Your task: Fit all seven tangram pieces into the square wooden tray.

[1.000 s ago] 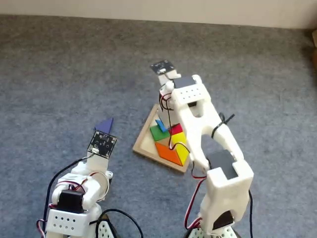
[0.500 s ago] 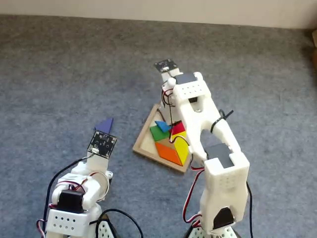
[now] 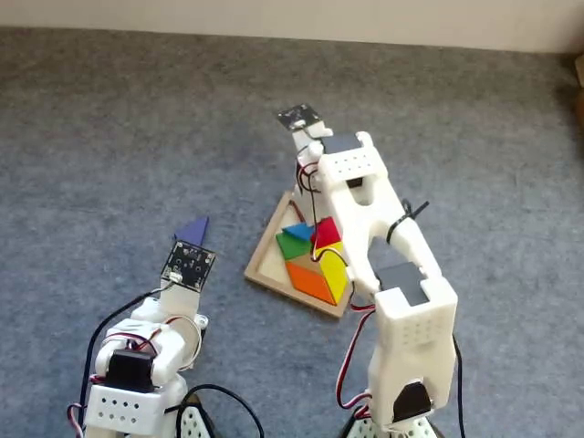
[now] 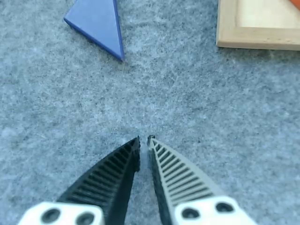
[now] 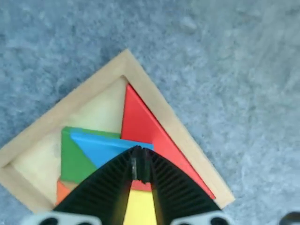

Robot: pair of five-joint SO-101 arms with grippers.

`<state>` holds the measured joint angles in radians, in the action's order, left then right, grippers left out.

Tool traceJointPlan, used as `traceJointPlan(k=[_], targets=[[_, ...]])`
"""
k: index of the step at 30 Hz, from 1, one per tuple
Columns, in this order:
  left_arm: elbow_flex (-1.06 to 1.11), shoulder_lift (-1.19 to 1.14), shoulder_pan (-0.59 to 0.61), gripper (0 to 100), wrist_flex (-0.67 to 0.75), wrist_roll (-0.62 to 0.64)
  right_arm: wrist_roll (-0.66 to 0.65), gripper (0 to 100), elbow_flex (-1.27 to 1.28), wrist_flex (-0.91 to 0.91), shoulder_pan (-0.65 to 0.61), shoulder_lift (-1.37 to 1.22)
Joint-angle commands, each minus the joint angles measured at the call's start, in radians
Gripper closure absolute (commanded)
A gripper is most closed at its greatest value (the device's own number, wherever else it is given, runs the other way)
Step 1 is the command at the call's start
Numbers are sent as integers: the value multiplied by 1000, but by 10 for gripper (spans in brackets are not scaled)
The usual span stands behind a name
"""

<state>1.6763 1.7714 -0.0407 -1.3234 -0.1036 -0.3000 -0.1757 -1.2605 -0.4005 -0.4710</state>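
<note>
We show the right gripper (image 5: 139,161), jaws together, above the blue piece (image 5: 101,145) in the tray (image 5: 163,117); the left gripper (image 4: 144,139), slightly open, near a navy triangle (image 4: 98,21).

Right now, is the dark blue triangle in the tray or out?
Out: the dark blue triangle lies on the carpet, apart from the tray.

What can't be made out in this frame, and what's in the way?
High view: the right arm covers part of the tray, so its piece count is unclear.
Right wrist view: the right gripper hides most of the yellow piece and orange piece.
Left wrist view: the frame edge cuts off the tray and the dark blue triangle.
</note>
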Motion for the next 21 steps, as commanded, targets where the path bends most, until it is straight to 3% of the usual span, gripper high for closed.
traceJointPlan(k=[1,12,21], targets=[[21,58,-10,949,-3,0,-9,989,-31,64,4,-1],[21,58,-10,949,-3,0,-11,992,-48,111,2,111],[21,58,-10,949,-3,0,-11,992,113,119,-18,214]])
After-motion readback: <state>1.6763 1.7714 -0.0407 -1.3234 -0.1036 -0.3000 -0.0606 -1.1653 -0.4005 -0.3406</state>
